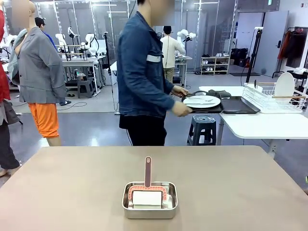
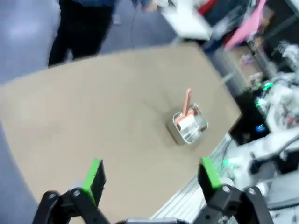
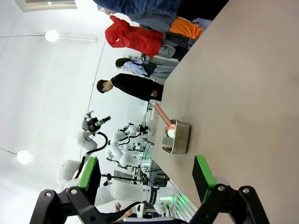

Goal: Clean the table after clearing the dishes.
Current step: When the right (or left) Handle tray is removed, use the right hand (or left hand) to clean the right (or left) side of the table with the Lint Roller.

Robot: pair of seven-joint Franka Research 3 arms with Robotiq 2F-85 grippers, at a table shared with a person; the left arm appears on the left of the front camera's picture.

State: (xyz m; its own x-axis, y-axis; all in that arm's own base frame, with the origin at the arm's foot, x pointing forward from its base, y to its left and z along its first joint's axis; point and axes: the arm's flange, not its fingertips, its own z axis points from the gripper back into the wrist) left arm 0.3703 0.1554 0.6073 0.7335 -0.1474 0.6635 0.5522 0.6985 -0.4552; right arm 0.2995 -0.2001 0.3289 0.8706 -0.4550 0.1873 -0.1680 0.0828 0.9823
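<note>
The big beige table [image 1: 57, 192] takes up the near half of the room. Its top is bare out to the left, right and far edges, apart from a small steel pan [image 1: 149, 201] close to the robot's edge, about midway across. Beyond the far edge a person [image 1: 142, 72] in a denim jacket stands side-on at a smaller white table [image 1: 262, 126], both hands on a dark tray [image 1: 204, 108] carrying a white plate [image 1: 202, 101]. A second dark tray [image 1: 239, 105] lies just beside it, next to a wire dish rack [image 1: 272, 98]. From here I can make out a piece of cutlery on the plate. In the pan rests a pink-handled roller [image 1: 147, 169], its handle poking over the far rim. The left gripper [image 2: 152, 173] hangs above the table's near side, jaws spread wide with nothing between them. The right gripper [image 3: 145, 170] is likewise wide open and empty, well apart from the pan.
</note>
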